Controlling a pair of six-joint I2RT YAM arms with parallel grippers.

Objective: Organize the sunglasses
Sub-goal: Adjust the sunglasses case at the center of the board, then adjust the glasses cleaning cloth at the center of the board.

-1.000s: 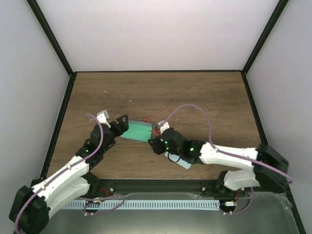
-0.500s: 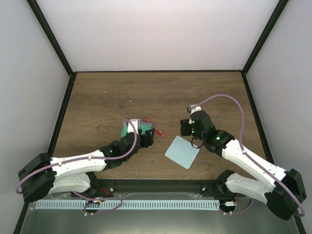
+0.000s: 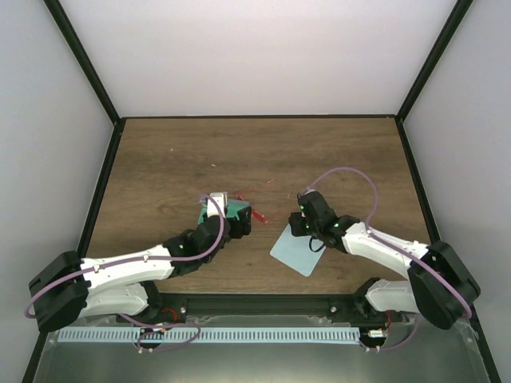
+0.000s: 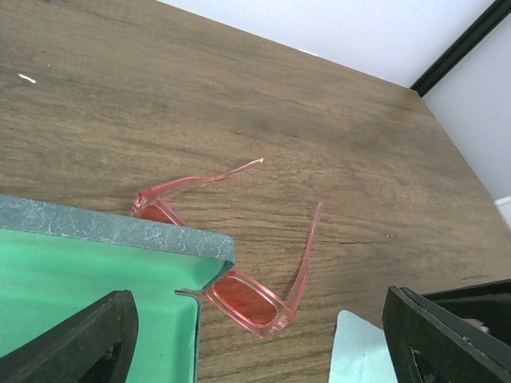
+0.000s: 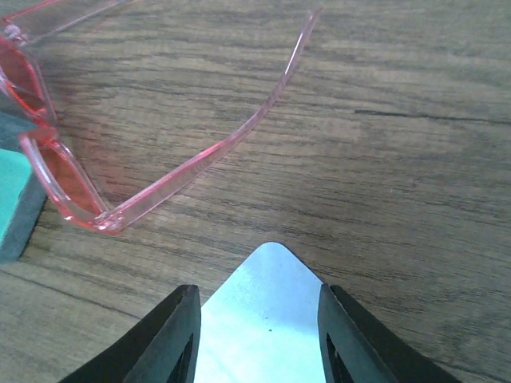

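The sunglasses (image 4: 243,299), with red lenses and thin pink arms unfolded, lie on the wood against the far right corner of the open grey-blue case (image 4: 112,227), which has a green lining. One lens is partly hidden behind the case rim. They also show in the top view (image 3: 259,215) and in the right wrist view (image 5: 239,132). My left gripper (image 4: 259,339) is open and empty over the case's right end (image 3: 231,210). My right gripper (image 5: 259,335) is open, its fingers straddling the far corner of the light blue cloth (image 5: 263,319) without holding it.
The cloth (image 3: 297,249) lies flat on the wooden table (image 3: 351,159) right of the case, near the front edge. Black frame rails and white walls bound the table on three sides.
My left arm swung from left of the case to over its right end. My right gripper withdrew to the right, then came back down-left to the cloth's far corner. The sunglasses stay put.
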